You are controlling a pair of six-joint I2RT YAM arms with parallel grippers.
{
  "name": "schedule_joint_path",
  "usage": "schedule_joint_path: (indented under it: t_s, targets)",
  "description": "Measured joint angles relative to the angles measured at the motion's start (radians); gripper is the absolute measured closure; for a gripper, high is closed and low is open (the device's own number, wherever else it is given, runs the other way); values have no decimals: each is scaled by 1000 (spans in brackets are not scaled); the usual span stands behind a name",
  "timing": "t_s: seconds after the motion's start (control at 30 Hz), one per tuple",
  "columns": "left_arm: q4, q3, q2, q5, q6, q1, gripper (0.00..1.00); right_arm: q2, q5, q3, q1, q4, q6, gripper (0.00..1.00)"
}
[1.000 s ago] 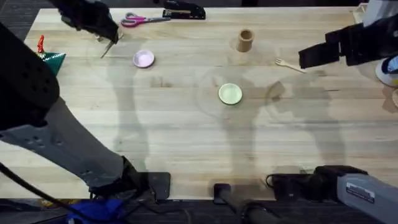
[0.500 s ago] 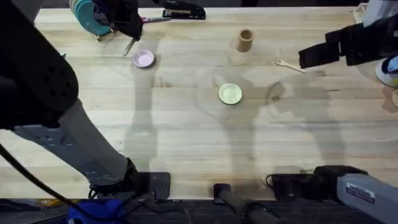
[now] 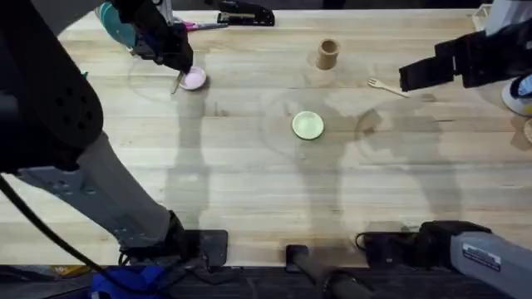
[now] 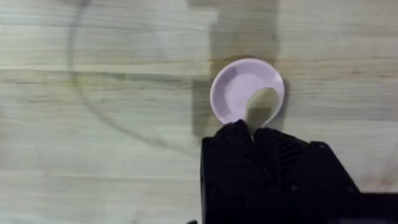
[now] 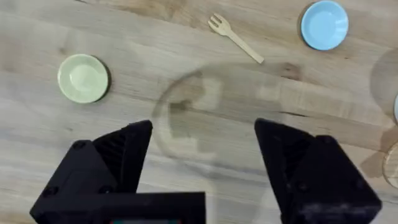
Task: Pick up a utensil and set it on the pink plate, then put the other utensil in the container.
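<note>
Left gripper (image 3: 176,65) pinching slim pale wooden utensil (image 3: 175,81) over pink plate (image 3: 194,79), right gripper (image 5: 202,152) spread wide

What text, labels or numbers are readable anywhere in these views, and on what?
None can be read.
White label on the right arm's base: dark marks on it, too small and blurred to read.
Pink plate, wooden fork, wooden cup, yellow plate, blue plate, stapler: no print visible.
</note>
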Motion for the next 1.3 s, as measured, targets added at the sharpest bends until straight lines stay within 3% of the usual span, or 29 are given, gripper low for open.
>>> schedule_joint_path:
  t_s: [0.4,1.07,1.2,1.3]
  targets:
    - [116,-85,0,0,-3,0,958,0,0,0,0,0,0,4]
    - [149,-85,63,0,-3,0,957,0,0,0,0,0,-1,3]
    - [150,-85,63,0,-4,0,809,0,0,0,0,0,-1,3]
    - [149,-85,63,0,-4,0,751,0,0,0,0,0,-1,3]
